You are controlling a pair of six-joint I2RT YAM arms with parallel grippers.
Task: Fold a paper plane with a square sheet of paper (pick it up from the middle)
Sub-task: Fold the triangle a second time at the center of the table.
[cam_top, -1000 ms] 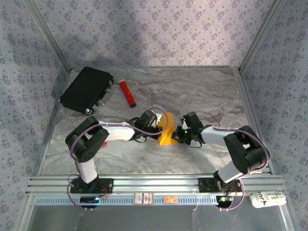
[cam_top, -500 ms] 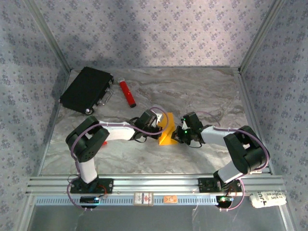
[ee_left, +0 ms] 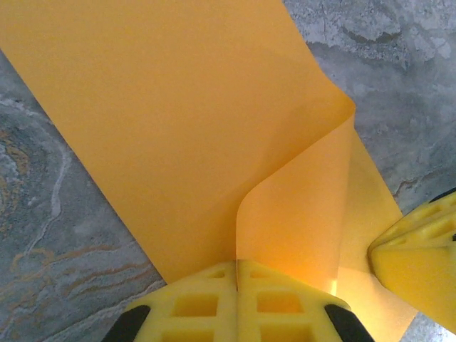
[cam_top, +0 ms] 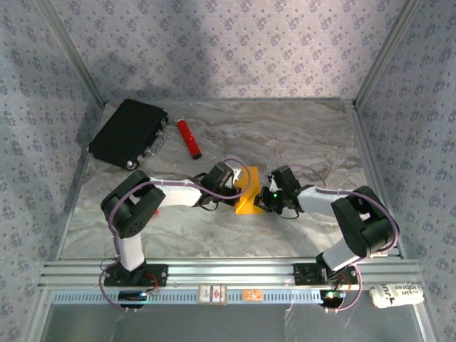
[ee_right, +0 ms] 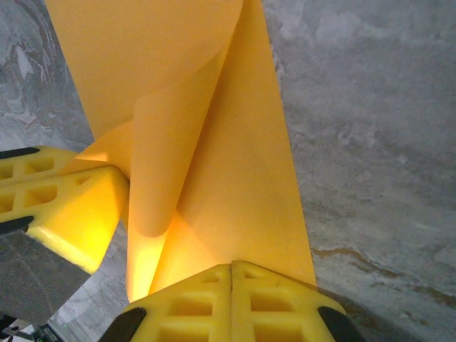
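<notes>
Wallpaper [cam_top: 228, 43] with a small grey-blue flower pattern covers the three walls of the work cell, and metal posts stand in the corners. Below lies the table [cam_top: 306, 135], a grey surface with marble veins. An aluminium rail [cam_top: 228, 274] closes its near edge, and both arm bases are bolted there. The two arms bend inward and meet near the middle of the table. In the far left corner a black case [cam_top: 128, 132] lies at an angle, and just beside it on the right a red cylinder [cam_top: 189, 138] lies flat.

Between the arms is the square sheet of paper [cam_top: 247, 191], orange-yellow and partly raised from the table. The left gripper [cam_top: 234, 187] touches it from the left and the right gripper [cam_top: 266, 199] from the right.

From above, the sheet looks like a small bright wedge, and the fingers are too small to judge. The left wrist view gives the detail. The left gripper [ee_left: 236, 265] has its yellow fingers pressed together on the near edge of the paper [ee_left: 178, 107], which curls over in a soft rounded loop. The right gripper [ee_left: 420, 249] comes in at the right edge. The right wrist view gives the other side. There the right gripper [ee_right: 232, 267] is also clenched on the paper [ee_right: 235, 178], a rolled flap stands up, and the left gripper [ee_right: 71, 206] is close on the left.
</notes>
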